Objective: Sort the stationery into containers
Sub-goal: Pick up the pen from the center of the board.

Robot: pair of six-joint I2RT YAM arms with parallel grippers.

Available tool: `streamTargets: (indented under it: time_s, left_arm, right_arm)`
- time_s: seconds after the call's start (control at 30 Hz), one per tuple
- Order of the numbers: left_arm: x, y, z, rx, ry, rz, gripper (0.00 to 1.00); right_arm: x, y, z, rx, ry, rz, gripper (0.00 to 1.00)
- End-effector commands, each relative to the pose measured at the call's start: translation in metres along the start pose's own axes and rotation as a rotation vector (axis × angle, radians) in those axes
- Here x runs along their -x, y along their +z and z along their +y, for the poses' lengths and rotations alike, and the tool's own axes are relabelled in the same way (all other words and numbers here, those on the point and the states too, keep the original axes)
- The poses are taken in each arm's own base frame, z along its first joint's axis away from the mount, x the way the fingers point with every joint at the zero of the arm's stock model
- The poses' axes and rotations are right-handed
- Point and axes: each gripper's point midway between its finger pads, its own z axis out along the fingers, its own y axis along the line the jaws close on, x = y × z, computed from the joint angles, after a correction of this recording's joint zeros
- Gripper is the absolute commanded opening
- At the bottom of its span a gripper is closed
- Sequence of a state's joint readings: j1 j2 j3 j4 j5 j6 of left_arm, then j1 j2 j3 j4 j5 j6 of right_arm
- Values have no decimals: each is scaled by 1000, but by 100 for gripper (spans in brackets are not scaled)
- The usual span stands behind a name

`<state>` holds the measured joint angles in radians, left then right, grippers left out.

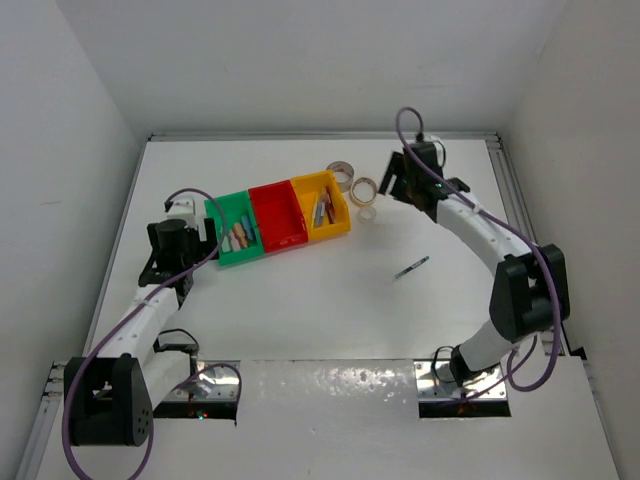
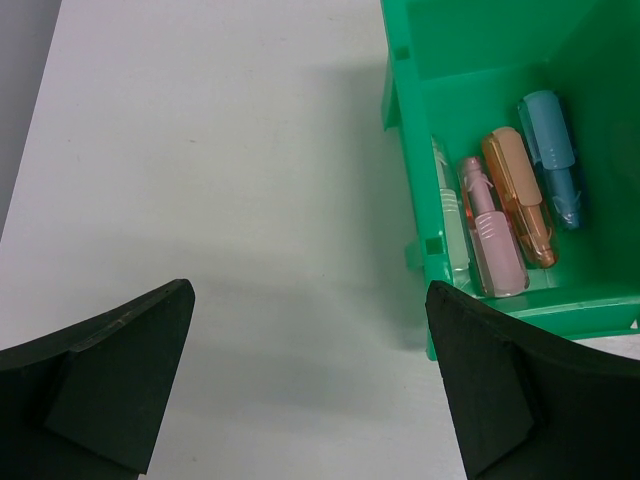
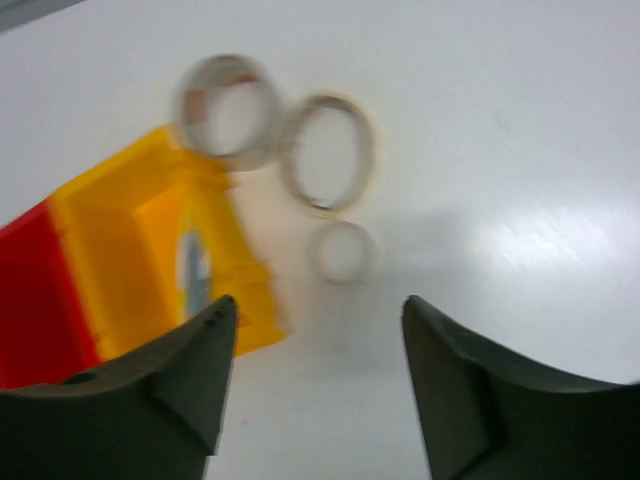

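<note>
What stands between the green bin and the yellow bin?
The red bin stands there, side by side with the green bin and the yellow bin in one row. The top view shows this, and nothing shows inside the red one.

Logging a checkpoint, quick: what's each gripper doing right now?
Left gripper: open, holding nothing.
Right gripper: open, holding nothing.

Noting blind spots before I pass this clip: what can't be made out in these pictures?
- Right wrist view: motion blur smears the tape rings; whether they touch is unclear, and what lies in the yellow bin is unreadable.
- Top view: the pen is too small to tell its colour.
- Left wrist view: the top and right edges cut off the green bin.
</note>
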<state>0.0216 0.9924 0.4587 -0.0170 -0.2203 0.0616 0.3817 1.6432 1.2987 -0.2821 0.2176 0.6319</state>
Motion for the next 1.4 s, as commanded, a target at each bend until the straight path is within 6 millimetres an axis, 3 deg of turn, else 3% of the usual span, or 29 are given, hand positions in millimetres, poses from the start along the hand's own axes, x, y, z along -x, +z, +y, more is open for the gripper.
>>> streamTargets:
  time_s: [0.0,0.03,0.07,0.17,0.53,0.63,0.83,0.97,1.13,1.17,1.2,1.37]
  left_arm:
    - [16,-1,1,-5,-37,-67,100]
    - [15,0,1,-7,-35,-64,100]
    - [14,0,0,-8,-35,-63,100]
    - [15,0,-1,-16,-39,-66,100]
    - [17,-2,2,-1,-37,-72,100]
    - [18,-1,2,1,-38,-73,100]
    - [16,0,0,-10,-37,-70,100]
    - [17,-1,1,-9,-36,-72,100]
    - [15,0,3,1,-35,-73,100]
    - [14,0,2,-3,-37,-72,100]
    - [15,0,1,-6,-37,-73,100]
    - [15,0,-1,-19,-36,-75,100]
  right_arm:
    - [-83,6,-81,-225,232,171,72]
    - [-90,6,-89,-240,273,175,75]
    - [-110,4,-101,-267,280,208,75]
    - [-131,2,-114,-316,308,245,74]
    - [-182,2,-131,-410,377,346,66]
    - [-183,-1,-132,-417,355,343,66]
    - [-147,1,-121,-371,247,260,65]
    - [-129,-9,-120,-394,191,247,65]
    - [-147,-36,-125,-410,334,236,65]
    - [-141,-38,-120,-386,399,193,65]
    - [-155,-40,-126,-398,414,209,65]
    - [-167,-33,-125,-401,474,239,65]
